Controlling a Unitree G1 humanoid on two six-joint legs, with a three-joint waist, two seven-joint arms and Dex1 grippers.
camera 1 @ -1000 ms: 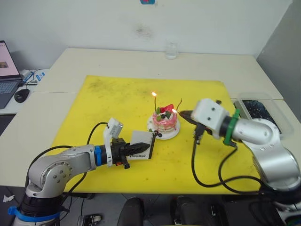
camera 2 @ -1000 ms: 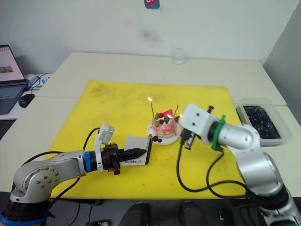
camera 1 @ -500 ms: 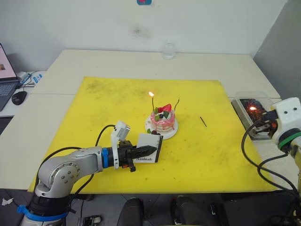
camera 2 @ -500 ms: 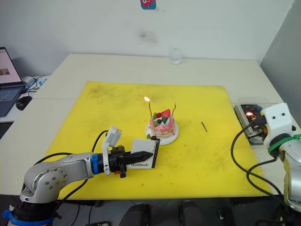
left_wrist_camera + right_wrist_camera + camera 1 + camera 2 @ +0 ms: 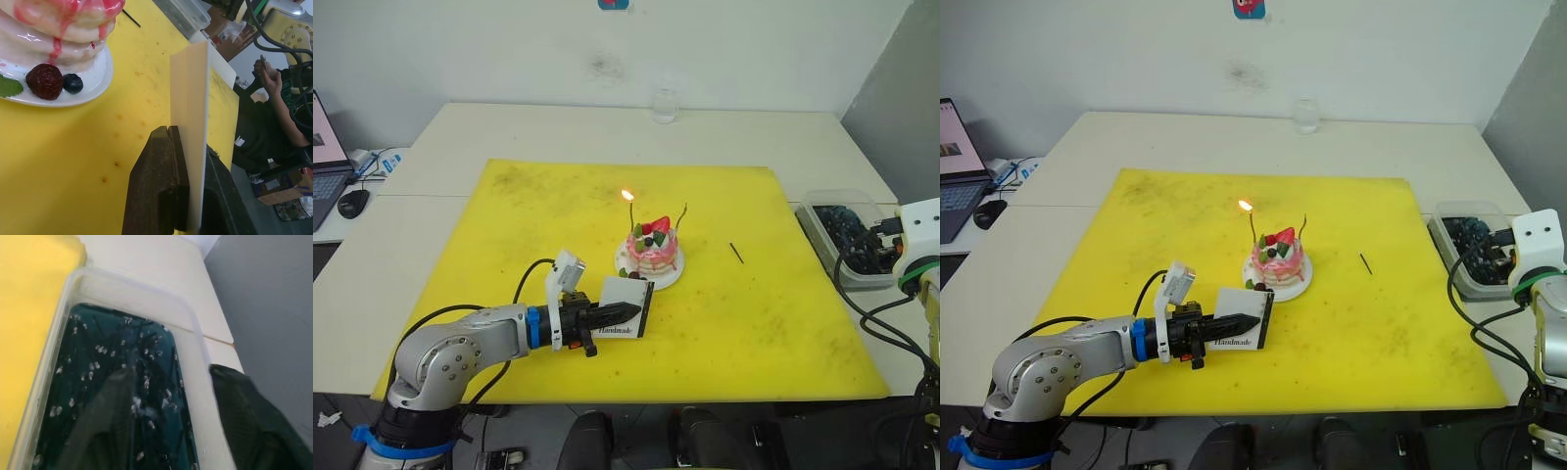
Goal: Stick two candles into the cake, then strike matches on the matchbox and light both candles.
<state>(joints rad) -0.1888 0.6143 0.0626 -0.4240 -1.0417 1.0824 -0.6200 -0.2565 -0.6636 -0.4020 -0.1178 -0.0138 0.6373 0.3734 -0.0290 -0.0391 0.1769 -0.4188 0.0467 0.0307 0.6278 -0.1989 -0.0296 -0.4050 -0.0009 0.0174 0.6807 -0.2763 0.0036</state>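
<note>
"Handmade" in black on the white matchbox [image 5: 1242, 332] (no other legible text anywhere)

The left arm reaches low and forward across the near part of the worktop, elbow bent at the near left, forearm pointing right. The left gripper [image 5: 619, 315] has its jaws clamped on the matchbox [image 5: 628, 306], which stands on edge between the black fingers [image 5: 161, 191]. The right arm is pulled far out to the right, wrist raised, and the right gripper [image 5: 171, 431] hangs with jaws apart.
</note>
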